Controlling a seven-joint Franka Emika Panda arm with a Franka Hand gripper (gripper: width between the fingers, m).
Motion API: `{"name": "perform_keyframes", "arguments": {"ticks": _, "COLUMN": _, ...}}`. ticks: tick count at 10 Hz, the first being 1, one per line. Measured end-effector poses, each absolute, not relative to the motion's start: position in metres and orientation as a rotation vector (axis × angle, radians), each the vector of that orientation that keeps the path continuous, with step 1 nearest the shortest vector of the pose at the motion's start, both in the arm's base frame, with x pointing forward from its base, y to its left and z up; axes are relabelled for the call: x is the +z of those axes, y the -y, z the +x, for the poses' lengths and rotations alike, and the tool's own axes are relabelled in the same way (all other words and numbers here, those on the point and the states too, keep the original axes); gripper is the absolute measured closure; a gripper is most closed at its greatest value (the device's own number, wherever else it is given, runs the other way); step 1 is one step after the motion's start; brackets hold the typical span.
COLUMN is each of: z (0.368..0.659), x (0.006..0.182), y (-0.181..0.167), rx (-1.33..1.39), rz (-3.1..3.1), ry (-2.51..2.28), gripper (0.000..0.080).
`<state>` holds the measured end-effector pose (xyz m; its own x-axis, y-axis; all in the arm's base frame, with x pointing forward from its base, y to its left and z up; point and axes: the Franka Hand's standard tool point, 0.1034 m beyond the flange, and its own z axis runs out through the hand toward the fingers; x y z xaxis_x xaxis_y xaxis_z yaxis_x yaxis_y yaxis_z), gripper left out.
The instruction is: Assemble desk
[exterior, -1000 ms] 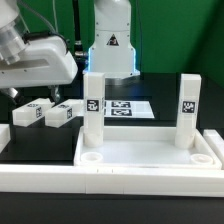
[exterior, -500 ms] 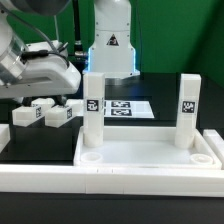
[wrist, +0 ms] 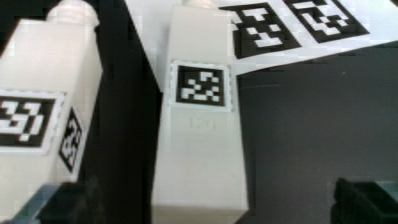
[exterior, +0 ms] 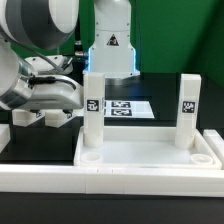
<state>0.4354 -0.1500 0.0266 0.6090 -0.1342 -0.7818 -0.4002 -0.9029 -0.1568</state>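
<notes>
White loose legs at ext. view's left are partly hidden by arm. Wrist view: gripper fingers are spread either side of one leg, tips cropped.

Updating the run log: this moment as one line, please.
gripper open, nothing held | over loose leg | upright legs in desk top

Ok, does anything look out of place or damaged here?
Nothing stands out. Two legs stand upright in the desk top, and two loose legs lie flat on the table under the open claw.
</notes>
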Motion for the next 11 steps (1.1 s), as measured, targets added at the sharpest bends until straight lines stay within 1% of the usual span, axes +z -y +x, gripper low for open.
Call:
{"name": "perform_keyframes", "arguments": {"ticks": 4, "z": 0.432, "x": 0.024, "y": 0.149, "rx": 1.216, "rz": -2.513, "ry": -0.479, "gripper": 0.0151}}
{"name": "perform_keyframes", "arguments": {"ticks": 6, "z": 0.424, "x": 0.019, "y": 0.146, "rx": 1.274, "rz": -2.484, "ry": -0.506, "gripper": 0.0151}}
{"name": "perform_keyframes", "arguments": {"ticks": 11, "z": 0.418, "x": 0.008, "y": 0.142, "rx": 1.278, "rz": -2.493, "ry": -0.506, "gripper": 0.0151}}
